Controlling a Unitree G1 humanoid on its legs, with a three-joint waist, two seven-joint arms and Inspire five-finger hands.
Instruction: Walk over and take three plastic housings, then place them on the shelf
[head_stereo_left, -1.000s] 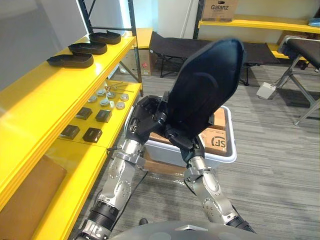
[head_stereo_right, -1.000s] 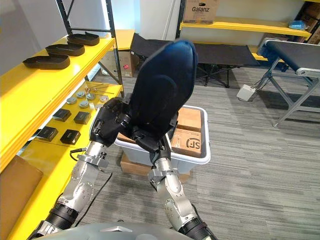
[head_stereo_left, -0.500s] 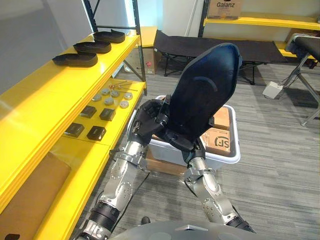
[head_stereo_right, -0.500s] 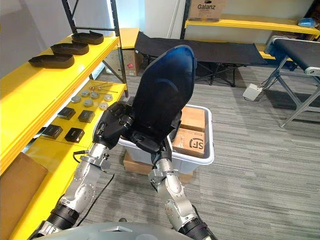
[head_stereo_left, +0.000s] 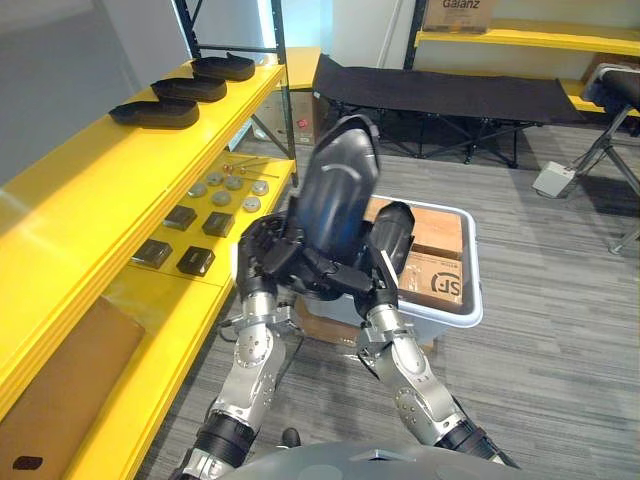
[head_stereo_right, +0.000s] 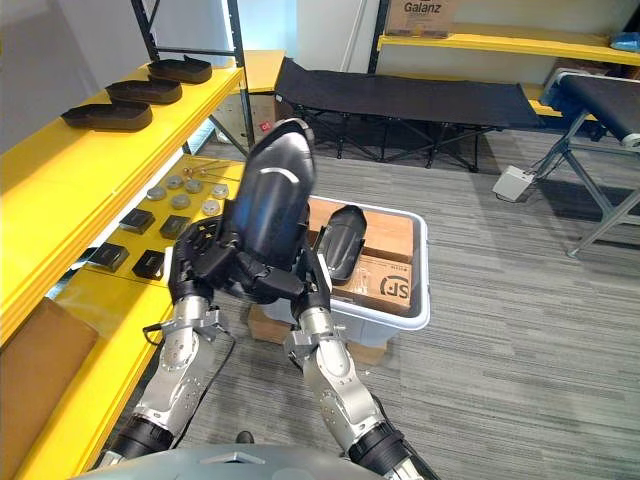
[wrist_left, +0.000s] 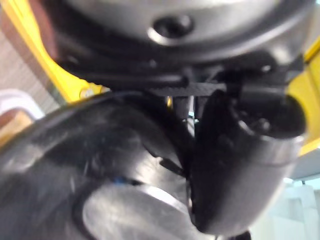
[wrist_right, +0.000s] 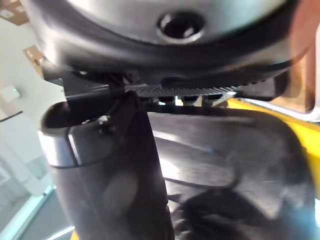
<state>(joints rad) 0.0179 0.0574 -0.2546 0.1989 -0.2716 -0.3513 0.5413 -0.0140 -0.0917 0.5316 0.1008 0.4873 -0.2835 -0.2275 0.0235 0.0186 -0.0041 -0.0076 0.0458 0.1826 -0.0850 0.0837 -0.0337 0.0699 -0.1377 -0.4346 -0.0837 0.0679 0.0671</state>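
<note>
I hold a large black plastic housing (head_stereo_left: 335, 190) upright in front of me, over the near edge of a grey bin (head_stereo_left: 470, 300). My left hand (head_stereo_left: 265, 255) is curled round its lower left edge. Under its base my right hand (head_stereo_right: 295, 285) lies with fingers stretched out against it. In the wrist views the housing (wrist_left: 75, 165) (wrist_right: 225, 160) sits tight against each thumb. A second black housing (head_stereo_left: 390, 235) stands in the bin. Three more housings (head_stereo_left: 155, 112) (head_stereo_left: 190, 88) (head_stereo_left: 225, 68) lie in a row on the upper yellow shelf (head_stereo_left: 90, 180) to my left.
The lower yellow shelf (head_stereo_left: 160, 300) carries small black boxes (head_stereo_left: 195, 262) and metal discs (head_stereo_left: 225, 190). Cardboard boxes (head_stereo_left: 440, 275) lie in the bin. A black folding cot (head_stereo_left: 450, 95) stands behind it. Open grey floor lies to my right.
The housing has turned partly away, tilted left and come lower, which uncovers the second housing in the bin. My right hand's fingers have straightened. The camera has shifted a little.
</note>
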